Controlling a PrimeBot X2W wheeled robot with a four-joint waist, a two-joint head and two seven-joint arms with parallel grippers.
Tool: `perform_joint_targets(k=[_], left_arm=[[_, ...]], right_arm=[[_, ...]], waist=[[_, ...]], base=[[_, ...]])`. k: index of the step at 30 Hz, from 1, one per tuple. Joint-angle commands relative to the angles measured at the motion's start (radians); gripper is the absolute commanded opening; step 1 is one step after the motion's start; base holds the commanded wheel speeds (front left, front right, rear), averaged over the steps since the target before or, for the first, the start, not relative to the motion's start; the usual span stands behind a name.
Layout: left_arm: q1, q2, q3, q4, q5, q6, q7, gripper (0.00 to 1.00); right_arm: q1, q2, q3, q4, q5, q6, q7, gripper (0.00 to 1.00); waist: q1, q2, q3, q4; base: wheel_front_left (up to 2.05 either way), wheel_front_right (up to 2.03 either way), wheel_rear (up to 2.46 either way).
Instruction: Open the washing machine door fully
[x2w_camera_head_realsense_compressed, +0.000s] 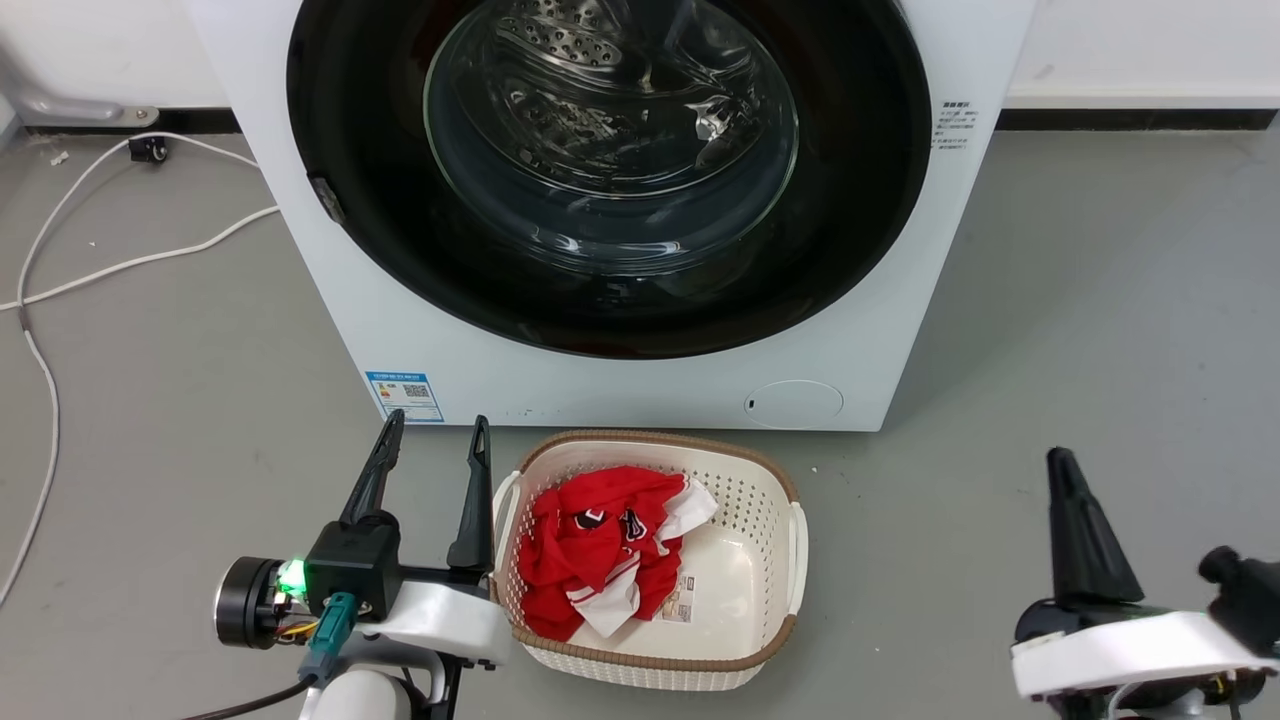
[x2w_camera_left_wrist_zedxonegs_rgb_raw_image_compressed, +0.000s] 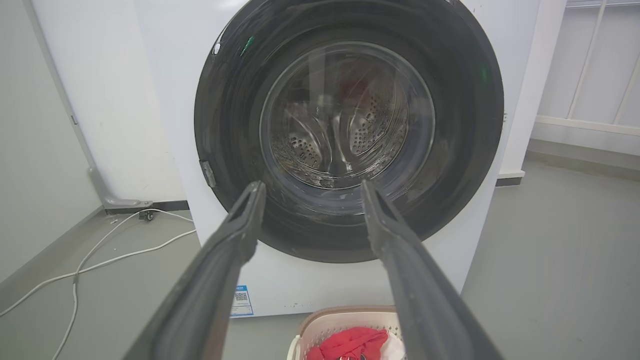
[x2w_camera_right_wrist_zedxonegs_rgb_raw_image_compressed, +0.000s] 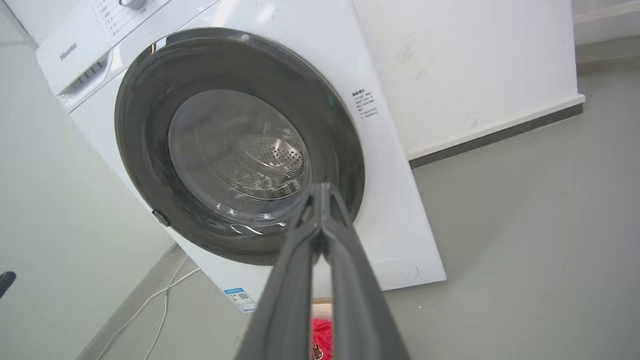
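This looks like a laundry corner in a bare utility room or test space. A white front-loading washer (x2w_camera_head_realsense_compressed: 600, 390) stands on a plain grey floor (x2w_camera_head_realsense_compressed: 1100, 300) against a white wall (x2w_camera_right_wrist_zedxonegs_rgb_raw_image_compressed: 475, 65) with a dark skirting strip (x2w_camera_right_wrist_zedxonegs_rgb_raw_image_compressed: 500, 134). Its washing machine door (x2w_camera_head_realsense_compressed: 620, 335) is a wide black ring round glass. A perforated cream laundry basket (x2w_camera_head_realsense_compressed: 790, 560) holding a red garment (x2w_camera_head_realsense_compressed: 590, 545) sits on the floor just before it. Loose white cables (x2w_camera_head_realsense_compressed: 130, 262) trail across the floor beside the machine.

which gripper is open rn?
The left gripper: its fingers are spread wide, next to the basket. On the right gripper the fingers are pressed together to one tip.
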Motion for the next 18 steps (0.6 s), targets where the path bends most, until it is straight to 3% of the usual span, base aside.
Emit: perform_joint_targets(k=[1,11,18], left_arm=[[-0.005,-0.001,-0.001,-0.003,-0.005,0.005,-0.003,1.00],[-0.023,-0.002,0.000,-0.011,-0.012,0.017,-0.003,1.00],[-0.043,-0.002,-0.005,-0.022,-0.013,0.027,-0.003,1.00]], right_arm=[[-0.026,0.002,-0.013,0.006,0.083,0.000,0.004,0.00],[-0.156,0.002,-0.087,0.019,0.634,0.000,0.102,0.00],[-0.357,-0.032,-0.182,0.090,0.903,0.000,0.260,0.00]], waist=[[0.0000,0.0000,0.003,0.001],[0.0000,0.0000,0.045,-0.001],[0.0000,0.0000,0.090,0.002]], base=[[0.00,0.00,0.00],[0.00,0.00,0.00],[0.00,0.00,0.00]])
